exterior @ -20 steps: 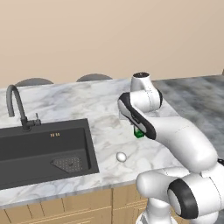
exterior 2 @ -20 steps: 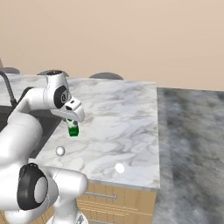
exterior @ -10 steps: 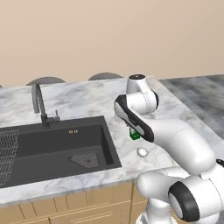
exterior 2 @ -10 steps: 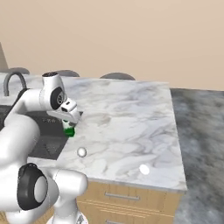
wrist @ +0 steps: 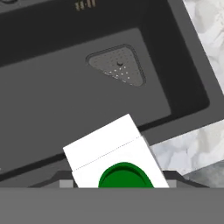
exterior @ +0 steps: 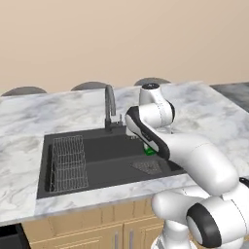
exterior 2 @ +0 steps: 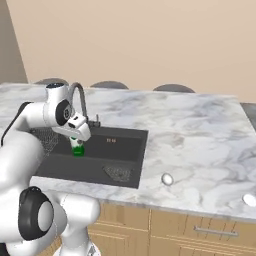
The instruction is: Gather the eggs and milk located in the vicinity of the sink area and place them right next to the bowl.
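Milk (wrist: 114,157) sits in our claw (exterior 2: 76,141): a white carton with a green cap, pinched between the jaws, held up off the sink (exterior: 97,160) floor. In the right base view we see the carton's green part (exterior 2: 78,150) hanging just under the claw, above the black basin. In the left base view a bit of green (exterior: 150,151) peeks out beside the arm, over the sink's right half. Below the claw lies the sink bottom, with the grated drain (wrist: 118,65) ahead of the carton in the hand view. Faucet (exterior 2: 79,102) stands just behind the claw at the sink's back edge. A wire rack (exterior: 68,163) lies in the far half of the basin, well apart from the claw. One egg (exterior 2: 167,178) rests on the marble counter (exterior 2: 200,145) past the sink's edge, well apart from the claw; a second egg (exterior 2: 249,199) lies farther still, near the counter's corner.
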Available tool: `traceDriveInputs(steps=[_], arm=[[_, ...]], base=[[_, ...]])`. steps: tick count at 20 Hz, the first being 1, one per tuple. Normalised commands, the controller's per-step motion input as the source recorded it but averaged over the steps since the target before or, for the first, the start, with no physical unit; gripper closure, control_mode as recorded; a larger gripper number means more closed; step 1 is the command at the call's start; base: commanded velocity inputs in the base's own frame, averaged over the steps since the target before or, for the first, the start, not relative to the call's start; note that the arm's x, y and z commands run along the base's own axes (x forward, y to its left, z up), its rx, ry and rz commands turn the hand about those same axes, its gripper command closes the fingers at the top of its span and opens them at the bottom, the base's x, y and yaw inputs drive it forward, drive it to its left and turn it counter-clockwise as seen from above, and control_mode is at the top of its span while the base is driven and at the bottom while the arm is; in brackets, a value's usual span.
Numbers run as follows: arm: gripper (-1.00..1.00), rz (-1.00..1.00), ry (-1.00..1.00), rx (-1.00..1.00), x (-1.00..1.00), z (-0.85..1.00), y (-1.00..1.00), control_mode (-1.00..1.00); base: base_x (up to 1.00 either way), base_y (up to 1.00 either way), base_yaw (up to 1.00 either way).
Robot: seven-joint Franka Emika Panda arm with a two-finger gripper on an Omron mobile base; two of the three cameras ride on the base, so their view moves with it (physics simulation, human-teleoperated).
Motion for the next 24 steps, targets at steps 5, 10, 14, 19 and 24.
traceDriveInputs(steps=[5,10,14,19,24], arm=[[1.0,0.0,0.0,0.0,0.0,0.0,0.0,1.0],[1.0,0.0,0.0,0.0,0.0,0.0,0.0,1.0],[1.0,0.0,0.0,0.0,0.0,0.0,0.0,1.0],[1.0,0.0,0.0,0.0,0.0,0.0,0.0,1.0],[1.0,0.0,0.0,0.0,0.0,0.0,0.0,-1.0]], base=[[-0.01,0.96,-0.01],[0.0,0.99,-0.01],[0.0,1.0,-0.02],[0.0,0.93,-0.07],[0.0,0.37,-0.08]])
